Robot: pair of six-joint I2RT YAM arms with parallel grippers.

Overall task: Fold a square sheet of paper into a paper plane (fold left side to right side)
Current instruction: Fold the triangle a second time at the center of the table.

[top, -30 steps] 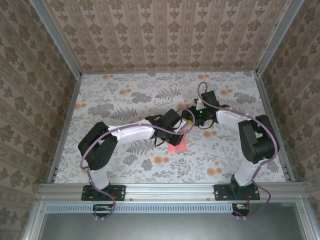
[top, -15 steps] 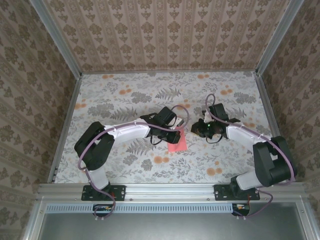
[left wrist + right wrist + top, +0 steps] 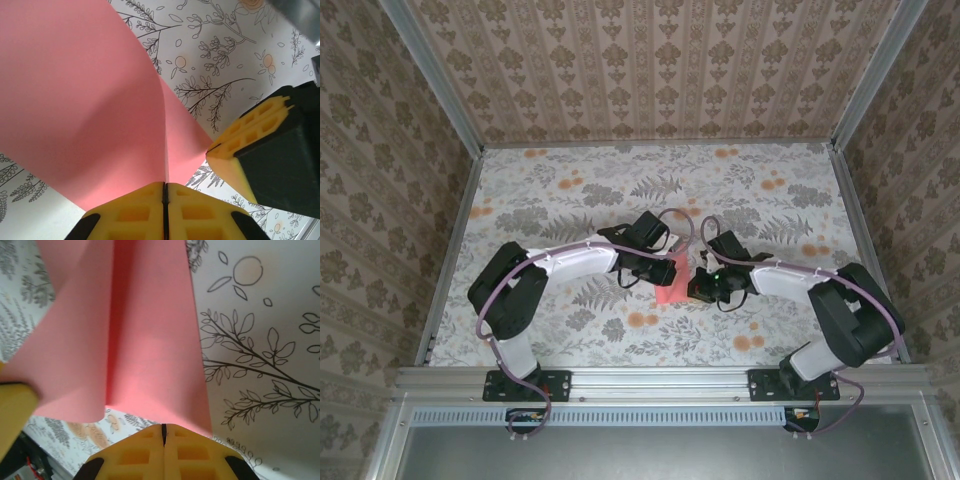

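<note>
In the left wrist view, the left end effector point(image 3: 165, 189) is seen closed, with its yellow jaws pressed together on an edge of the pink sheet of paper point(image 3: 75, 100). The sheet is bent upward in a curve over the flowered worktop point(image 3: 225, 45). In the right wrist view, the right end effector point(image 3: 163, 429) is also closed, and another edge of the same sheet is pinched between its jaws. In the top view, the sheet is held between the two end effectors, near the middle of the worktop. Patterned walls point(image 3: 650, 70) are seen behind.
</note>
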